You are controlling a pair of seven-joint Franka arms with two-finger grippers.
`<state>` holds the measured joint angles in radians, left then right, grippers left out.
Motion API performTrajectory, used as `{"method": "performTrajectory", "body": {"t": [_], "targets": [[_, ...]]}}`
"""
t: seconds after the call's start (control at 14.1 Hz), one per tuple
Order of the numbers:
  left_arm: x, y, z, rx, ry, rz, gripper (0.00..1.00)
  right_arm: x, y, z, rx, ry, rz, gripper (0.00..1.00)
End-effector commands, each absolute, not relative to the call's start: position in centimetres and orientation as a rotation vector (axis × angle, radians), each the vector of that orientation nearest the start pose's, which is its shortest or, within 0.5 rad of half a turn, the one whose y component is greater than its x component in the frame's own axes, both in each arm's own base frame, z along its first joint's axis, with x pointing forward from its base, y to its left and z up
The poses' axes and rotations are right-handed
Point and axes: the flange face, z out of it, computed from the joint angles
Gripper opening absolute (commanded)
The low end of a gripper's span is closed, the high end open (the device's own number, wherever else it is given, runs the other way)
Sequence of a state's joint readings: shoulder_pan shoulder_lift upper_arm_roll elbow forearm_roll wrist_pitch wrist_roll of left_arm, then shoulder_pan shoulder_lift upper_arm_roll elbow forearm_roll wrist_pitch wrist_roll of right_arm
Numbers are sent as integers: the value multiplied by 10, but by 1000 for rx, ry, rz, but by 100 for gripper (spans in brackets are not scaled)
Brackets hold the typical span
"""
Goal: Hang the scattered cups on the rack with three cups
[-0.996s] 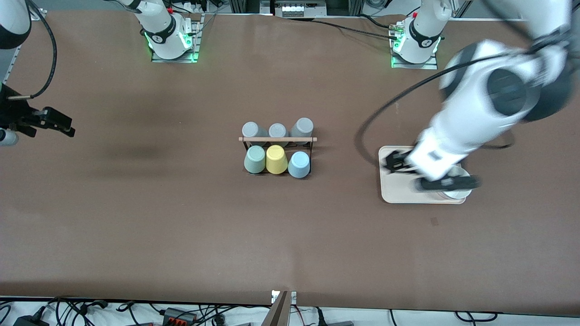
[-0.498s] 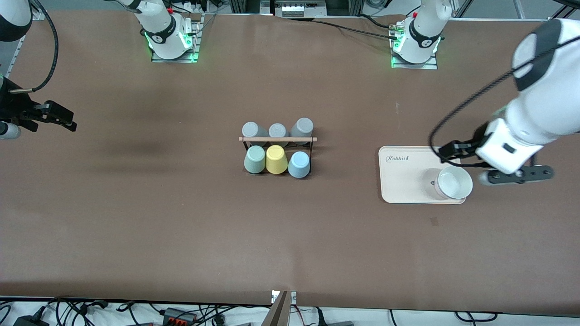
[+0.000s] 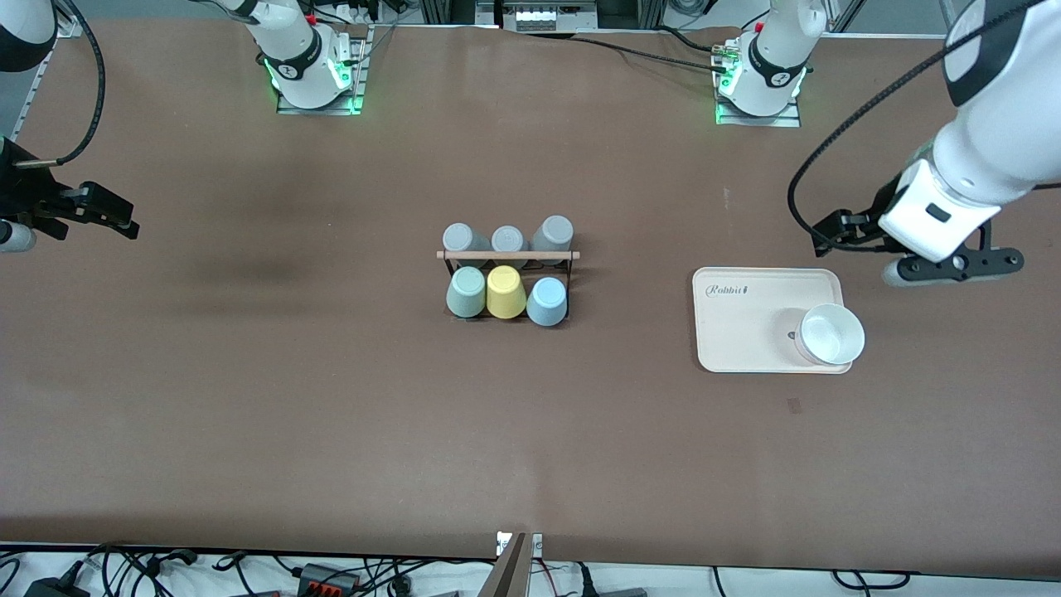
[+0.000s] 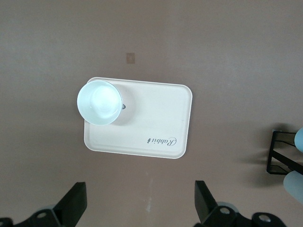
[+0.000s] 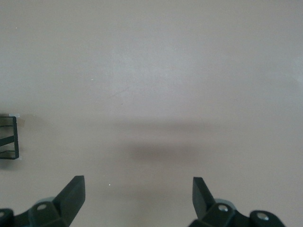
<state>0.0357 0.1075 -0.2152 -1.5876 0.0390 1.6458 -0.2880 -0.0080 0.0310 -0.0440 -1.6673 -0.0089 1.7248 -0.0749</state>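
The black wire rack with a wooden rod (image 3: pixel 507 255) stands mid-table. On the side nearer the front camera, the sage-green cup (image 3: pixel 466 291), the yellow cup (image 3: pixel 505 292) and the light blue cup (image 3: pixel 547 301) sit bottoms-up on it in a row. My left gripper (image 3: pixel 837 230) is open and empty over bare table beside the tray, toward the left arm's end; its jaws stand wide apart in the left wrist view (image 4: pixel 140 189). My right gripper (image 3: pixel 108 215) is open and empty over bare table at the right arm's end, as the right wrist view (image 5: pixel 137 182) shows.
Three grey cups (image 3: pixel 507 238) stand in a row on the rack's side farther from the front camera. A beige tray (image 3: pixel 738 323) lies toward the left arm's end, with a white cup (image 3: pixel 830 334) upright on its corner; both show in the left wrist view (image 4: pixel 156 118).
My left arm has swung off the tray toward the left arm's end of the table, uncovering the white cup. My right gripper has barely shifted. The cups on the rack have not moved.
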Motion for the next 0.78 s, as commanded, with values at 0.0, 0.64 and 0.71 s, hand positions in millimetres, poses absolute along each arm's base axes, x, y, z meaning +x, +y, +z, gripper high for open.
{"method": "performTrajectory", "body": {"t": [0.0,0.64,0.71], "targets": [[571,-94,562,-3113,-147,33,100,568,-28,582,-3151,-38,-47,100],[564,-98,571,-3116,-157,62,100,566,-33,580,-3142,-12,-29,100],[564,-99,571,-3116,-155,61,100,565,-31,580,-3141,-19,-15,100]]}}
